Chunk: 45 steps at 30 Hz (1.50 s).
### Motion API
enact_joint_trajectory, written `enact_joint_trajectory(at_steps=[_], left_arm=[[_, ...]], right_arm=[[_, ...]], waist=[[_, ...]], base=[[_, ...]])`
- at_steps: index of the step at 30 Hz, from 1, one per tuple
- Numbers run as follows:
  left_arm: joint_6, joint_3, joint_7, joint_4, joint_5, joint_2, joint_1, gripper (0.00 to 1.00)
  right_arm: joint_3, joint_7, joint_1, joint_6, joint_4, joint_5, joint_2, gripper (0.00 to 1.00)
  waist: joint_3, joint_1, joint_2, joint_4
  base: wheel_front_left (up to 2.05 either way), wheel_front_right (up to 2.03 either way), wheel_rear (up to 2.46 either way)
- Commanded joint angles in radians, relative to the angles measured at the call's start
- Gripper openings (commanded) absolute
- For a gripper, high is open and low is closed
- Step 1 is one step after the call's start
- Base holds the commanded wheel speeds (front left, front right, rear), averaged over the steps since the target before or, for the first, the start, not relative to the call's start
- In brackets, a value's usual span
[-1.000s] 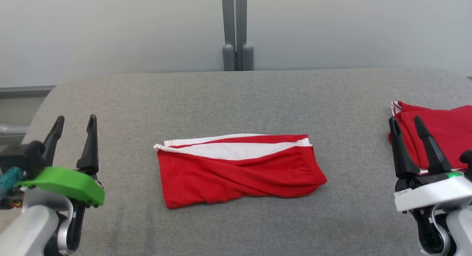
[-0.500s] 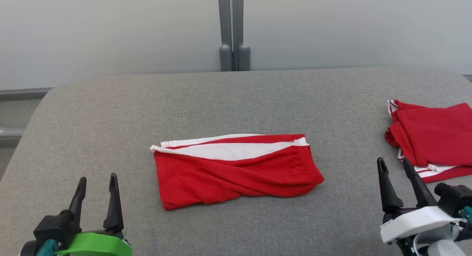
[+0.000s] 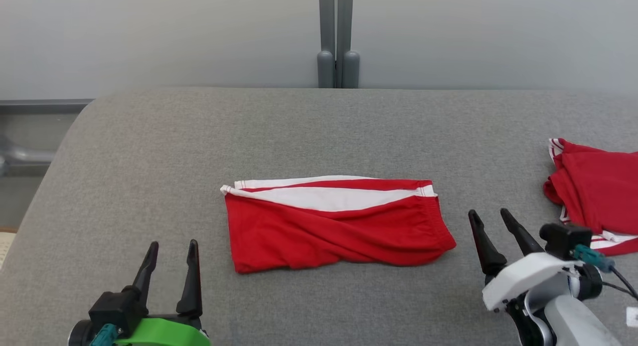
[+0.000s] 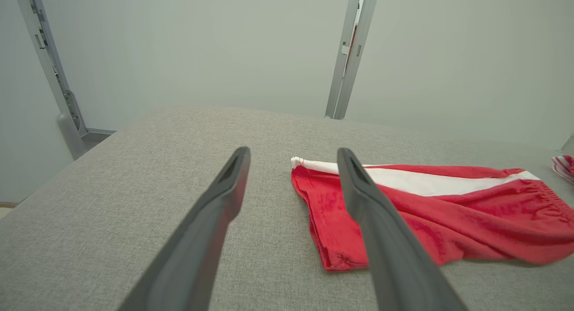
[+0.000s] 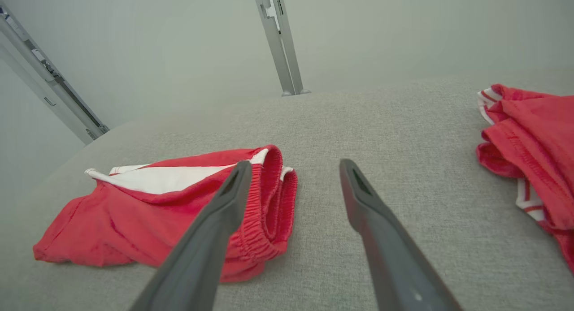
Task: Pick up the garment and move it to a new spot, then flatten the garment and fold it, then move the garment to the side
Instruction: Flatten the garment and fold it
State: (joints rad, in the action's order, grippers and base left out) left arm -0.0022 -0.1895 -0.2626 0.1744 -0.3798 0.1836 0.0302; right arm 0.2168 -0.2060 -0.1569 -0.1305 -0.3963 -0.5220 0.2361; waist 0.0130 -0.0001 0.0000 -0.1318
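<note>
Red shorts (image 3: pixel 339 226) with a white side panel lie folded into a flat oblong in the middle of the grey fabric-covered table (image 3: pixel 319 131). Their elastic waistband is toward the robot's right and their leg hems toward its left. The left gripper (image 3: pixel 173 245) is at the near left of the table, its jaws spread apart and holding nothing. It points away from the robot and is apart from the shorts, short of their near left corner. The right gripper (image 3: pixel 487 212) is just beside the waistband end, jaws likewise wide and empty, clear of the cloth. A second red garment (image 3: pixel 598 186), white-striped, lies crumpled at the table's right edge, well apart from the shorts. Behind the table a grey post (image 3: pixel 336 37) stands against a pale wall (image 3: pixel 149 37).
</note>
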Motion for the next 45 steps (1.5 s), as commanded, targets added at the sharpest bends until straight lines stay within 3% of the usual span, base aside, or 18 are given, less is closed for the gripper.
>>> enact_joint_trajectory(at_steps=[1,8,14,18,26,27,29,37,45], left_arm=[[-0.011,0.005,-0.002,0.01,0.009,-0.011,-0.019,1.0],[-0.062,0.022,-0.002,0.036,0.042,-0.061,-0.06,1.0],[-0.074,0.05,-0.002,0.058,0.056,-0.092,-0.085,1.0],[-0.084,0.062,-0.002,0.07,0.065,-0.105,-0.094,1.0],[-0.103,0.082,-0.002,0.092,0.077,-0.121,-0.106,1.0],[-0.103,0.084,-0.002,0.095,0.078,-0.122,-0.106,1.0],[-0.107,0.089,-0.002,0.101,0.081,-0.122,-0.105,1.0],[-0.116,0.109,-0.002,0.112,0.094,-0.125,-0.083,1.0],[-0.121,0.113,-0.002,0.123,0.102,-0.125,-0.063,1.0]], right_arm=[[0.009,0.011,-0.04,0.0,-0.026,-0.005,-0.002,1.0],[0.032,0.109,-0.198,0.0,-0.211,-0.026,-0.006,1.0],[-0.004,0.243,-0.281,0.0,-0.364,-0.064,-0.015,1.0],[-0.011,0.328,-0.303,0.0,-0.414,-0.106,-0.014,1.0],[-0.026,0.378,-0.296,0.0,-0.486,-0.146,-0.031,1.0],[-0.024,0.38,-0.295,0.0,-0.486,-0.154,-0.035,0.76],[-0.018,0.376,-0.292,0.0,-0.485,-0.165,-0.037,0.0],[0.007,0.38,-0.288,0.0,-0.427,-0.227,-0.002,0.0],[0.036,0.457,-0.27,0.0,-0.36,-0.225,0.14,0.0]], waist=[[-0.014,0.0001,0.0,-0.028],[-0.065,0.0001,0.0,-0.102],[-0.099,0.0001,0.0,-0.154],[-0.118,0.0001,0.0,-0.178],[-0.122,0.0001,0.0,-0.196],[-0.12,0.0001,0.0,-0.196],[-0.114,0.0001,0.0,-0.194],[-0.084,0.0001,0.0,-0.16],[-0.052,0.0001,0.0,-0.104]], base=[[0.0,0.0,0.0],[0.0,0.0,0.0],[0.0,0.0,0.0],[0.0,0.0,0.0],[0.0,0.0,0.0],[0.0,0.0,0.0],[0.0,0.0,0.0],[0.0,0.0,0.0],[0.0,0.0,0.0]])
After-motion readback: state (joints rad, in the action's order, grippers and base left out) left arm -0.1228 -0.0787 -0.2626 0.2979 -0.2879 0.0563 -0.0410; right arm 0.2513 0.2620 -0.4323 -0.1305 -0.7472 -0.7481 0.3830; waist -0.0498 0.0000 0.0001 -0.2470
